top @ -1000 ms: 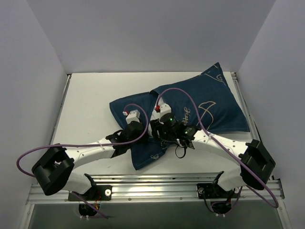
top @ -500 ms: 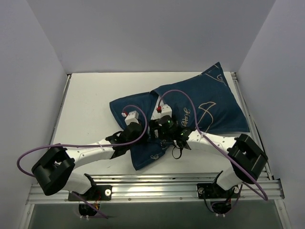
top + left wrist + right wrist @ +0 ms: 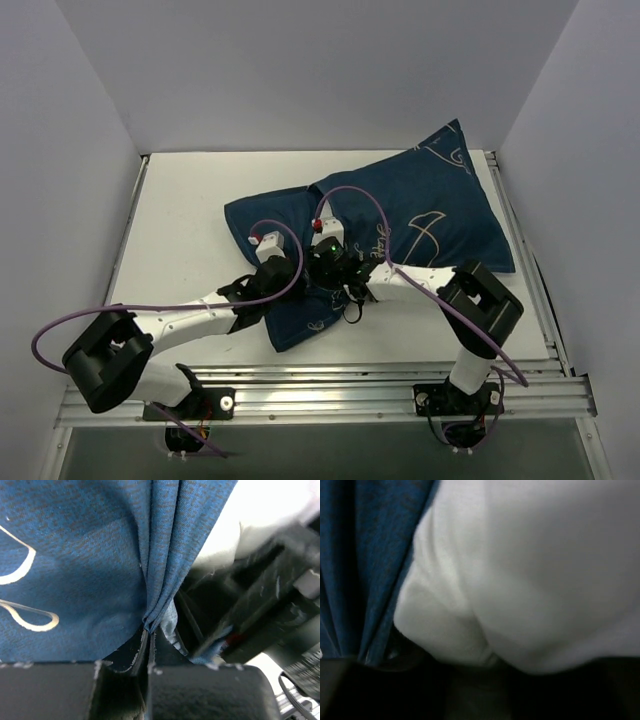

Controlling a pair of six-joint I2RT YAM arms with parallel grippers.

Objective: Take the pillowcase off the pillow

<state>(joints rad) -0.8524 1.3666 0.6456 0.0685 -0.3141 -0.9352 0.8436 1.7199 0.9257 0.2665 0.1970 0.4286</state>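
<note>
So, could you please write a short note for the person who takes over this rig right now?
Left pincer: shut on a gathered fold of the pillowcase, beside its opening.
Right pincer: at the opening, close against the pillow; whether it grips cannot be told.
Things: the pillowcase lies slanted across the table with the pillow almost all inside it. White shows mainly in the wrist views.
Done: the cover's fold is gripped and the pillow is exposed at the opening.
Left: take hold of the pillow, then pull it and the cover apart until the pillow is fully out.
</note>
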